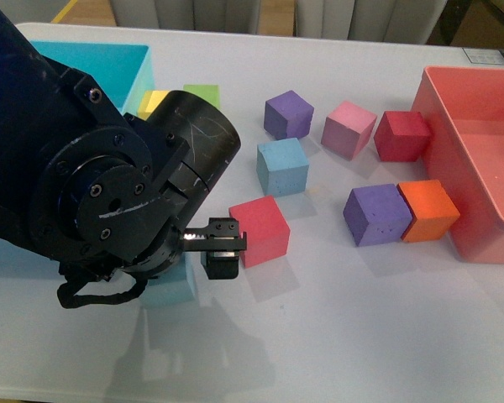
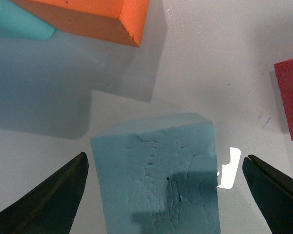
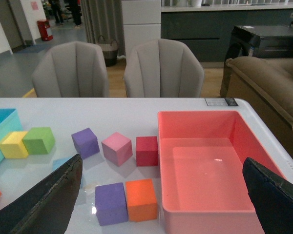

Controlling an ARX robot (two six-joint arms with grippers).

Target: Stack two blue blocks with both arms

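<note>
Gripper [image 2: 166,157] (left, spread) straddles blue block [image 2: 156,180] beside red cube [image 1: 259,228].

**Where things sit on my table**

My left gripper [image 2: 164,157] straddles the near block [image 1: 172,287], which stands on the table [image 1: 336,336] at front left, clear of both fingers. A lone cube [image 1: 260,231] sits just right of it, and behind that cube is the far block [image 1: 282,165]. Farther back runs a row of three cubes [image 1: 349,128], its right end just beside the tray [image 1: 487,168] on the right edge. A touching pair of cubes [image 1: 378,214] lies before the tray's left wall. The bin [image 1: 109,59] is at back left, with two cubes [image 1: 203,94] just right of it.
</note>
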